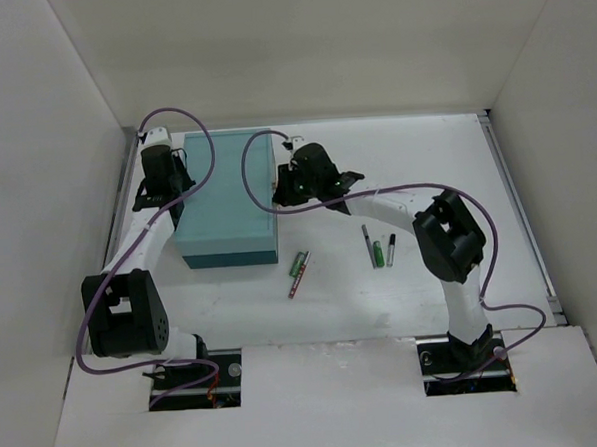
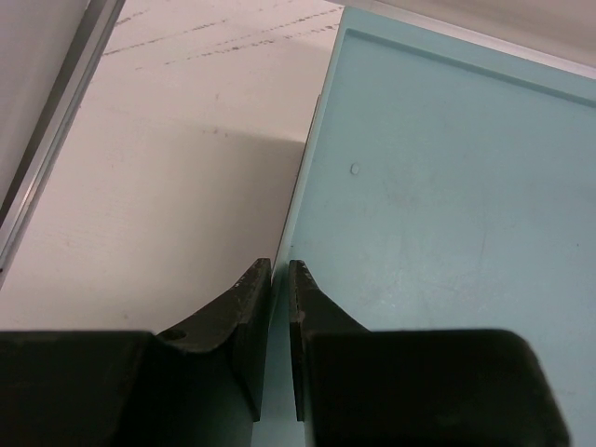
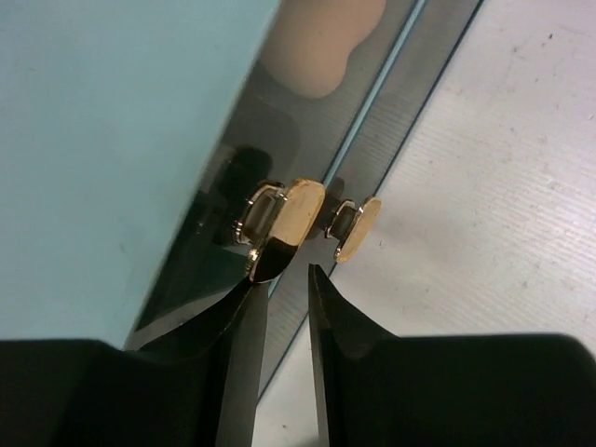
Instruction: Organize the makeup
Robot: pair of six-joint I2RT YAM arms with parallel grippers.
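The teal box (image 1: 227, 197) lies at the back left of the table. My left gripper (image 1: 175, 193) rests over the box's left top edge (image 2: 307, 186), with its jaws closed on the rim between them. My right gripper (image 1: 282, 192) is at the box's right side, its jaws a narrow gap apart (image 3: 287, 270). Its left fingertip (image 3: 253, 279) touches the gold knob (image 3: 296, 216) of the clear drawer front (image 3: 307, 130). A peach sponge (image 3: 321, 47) shows through that front. Green and red pencils (image 1: 299, 271), a dark pencil (image 1: 367, 244), a green tube (image 1: 379, 252) and another dark pencil (image 1: 391, 249) lie on the table.
White walls close in the table on three sides, with a metal rail (image 1: 518, 212) along the right. A second gold knob shape (image 3: 359, 228) shows beside the first; it may be a reflection. Purple cables loop over both arms.
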